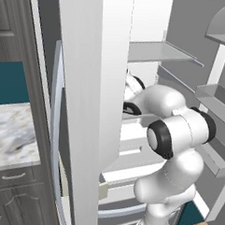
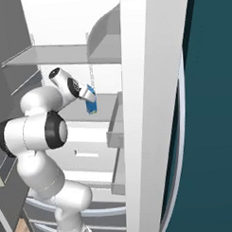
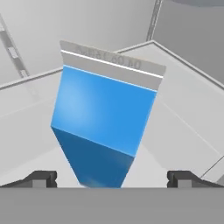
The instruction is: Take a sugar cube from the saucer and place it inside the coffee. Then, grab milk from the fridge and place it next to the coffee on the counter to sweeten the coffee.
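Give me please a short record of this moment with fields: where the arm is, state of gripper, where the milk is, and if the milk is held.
arm: reaching into the open fridge
gripper: open, fingertips wide apart at either side of the milk
milk: blue carton with pale top, on a fridge shelf, appears tilted in hand view
held: not yet; gap visible between each fingertip and the carton

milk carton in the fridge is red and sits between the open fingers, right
Not quite. The milk carton is bright blue with a paler top, not red, as the hand view shows. The rest holds: it sits inside the fridge, between the open fingers.
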Robot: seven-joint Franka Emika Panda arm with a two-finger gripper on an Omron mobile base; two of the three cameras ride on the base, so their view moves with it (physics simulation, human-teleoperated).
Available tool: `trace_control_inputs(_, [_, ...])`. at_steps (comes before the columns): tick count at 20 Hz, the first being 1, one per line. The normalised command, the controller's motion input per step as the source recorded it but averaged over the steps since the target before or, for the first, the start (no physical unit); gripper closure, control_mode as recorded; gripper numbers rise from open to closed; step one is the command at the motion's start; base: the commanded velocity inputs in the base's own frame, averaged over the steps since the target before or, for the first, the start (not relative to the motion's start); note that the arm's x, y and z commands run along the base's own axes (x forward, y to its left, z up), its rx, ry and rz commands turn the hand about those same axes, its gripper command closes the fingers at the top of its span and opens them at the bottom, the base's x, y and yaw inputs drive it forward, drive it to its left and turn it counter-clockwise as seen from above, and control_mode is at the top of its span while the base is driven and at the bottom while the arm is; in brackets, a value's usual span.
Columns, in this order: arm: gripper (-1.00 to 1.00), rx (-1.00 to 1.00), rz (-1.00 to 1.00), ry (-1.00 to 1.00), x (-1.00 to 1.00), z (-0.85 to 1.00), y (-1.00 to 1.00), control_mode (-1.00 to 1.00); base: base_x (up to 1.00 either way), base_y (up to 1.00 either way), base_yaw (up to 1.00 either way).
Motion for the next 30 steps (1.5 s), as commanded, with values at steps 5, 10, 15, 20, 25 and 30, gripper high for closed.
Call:
trace_control_inputs(5, [-1.0,-0.09,-0.1,-0.06,0.17,-0.01,0.0,-1.0,0.0,0.0,0.0])
trace_control_inputs(10, [-1.0,-0.04,-0.1,-0.03,0.13,0.0,0.0,-1.0,0.0,0.0,0.0])
trace_control_inputs(15, [-1.0,-0.01,-0.08,0.0,0.16,0.0,0.0,-1.0,0.0,0.0,0.0])
trace_control_inputs(20, [-1.0,0.0,-0.03,0.0,0.23,0.0,0.0,-1.0,0.0,0.0,0.0])
trace_control_inputs(25, [-1.0,0.0,-0.02,0.0,0.06,0.0,0.0,-1.0,0.0,0.0,0.0])
trace_control_inputs(30, [-1.0,-0.06,0.0,0.0,0.06,-0.01,-0.02,-1.0,0.0,0.0,0.0])
